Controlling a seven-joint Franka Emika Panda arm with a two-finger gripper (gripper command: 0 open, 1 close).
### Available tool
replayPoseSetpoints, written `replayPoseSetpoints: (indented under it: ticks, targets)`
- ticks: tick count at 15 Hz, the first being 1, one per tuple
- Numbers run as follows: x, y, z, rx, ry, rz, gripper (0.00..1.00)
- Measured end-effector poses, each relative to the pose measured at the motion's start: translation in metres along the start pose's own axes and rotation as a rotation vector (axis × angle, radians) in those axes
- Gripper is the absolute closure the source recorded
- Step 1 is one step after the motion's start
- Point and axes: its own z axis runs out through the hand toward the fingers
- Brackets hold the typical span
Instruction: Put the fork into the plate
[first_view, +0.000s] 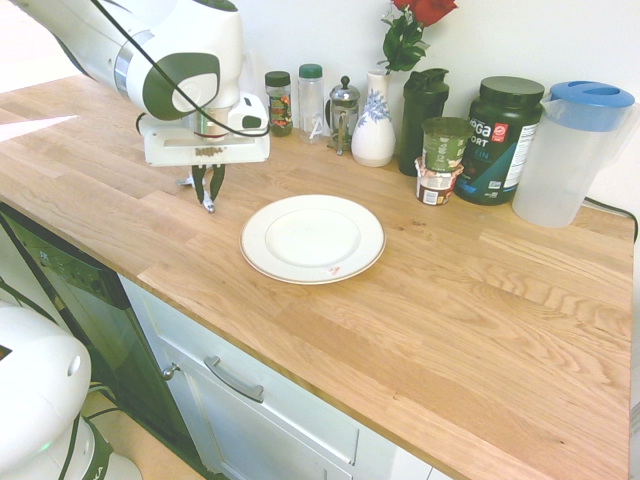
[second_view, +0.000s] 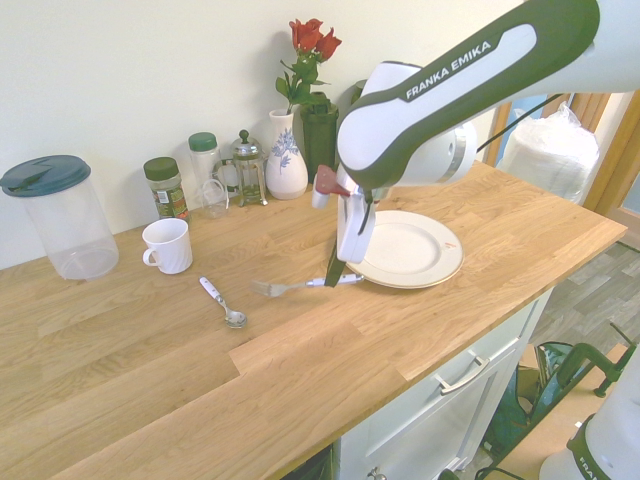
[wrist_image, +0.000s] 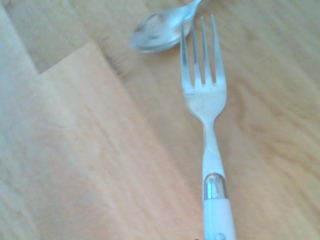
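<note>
Second exterior view: end effector (second_view: 334, 280) grips the fork (second_view: 300, 286) beside the bare plate (second_view: 405, 250).

Second exterior view: fork (second_view: 300, 286) held just above counter (second_view: 150, 370), handle end near plate (second_view: 410, 250) rim, tines toward spoon (second_view: 224, 305). Spoon left of fork, apart. Mug (second_view: 168, 246) behind spoon. Pitcher (second_view: 62, 216) far left. Jars (second_view: 166, 187), vase (second_view: 286, 155) along wall behind. Gripper (second_view: 334, 272) closed on fork handle, between fork and plate.
</note>
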Motion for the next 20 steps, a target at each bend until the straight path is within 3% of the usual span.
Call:
replayPoseSetpoints:
  ticks: [5, 9, 20]
  targets:
    - [0.035, 0.086, -0.049, -0.020, 0.085, 0.166, 1.00]
    - [0.028, 0.134, -0.055, -0.040, 0.088, 0.246, 1.00]
    - [-0.002, 0.183, -0.041, -0.053, 0.034, 0.294, 1.00]
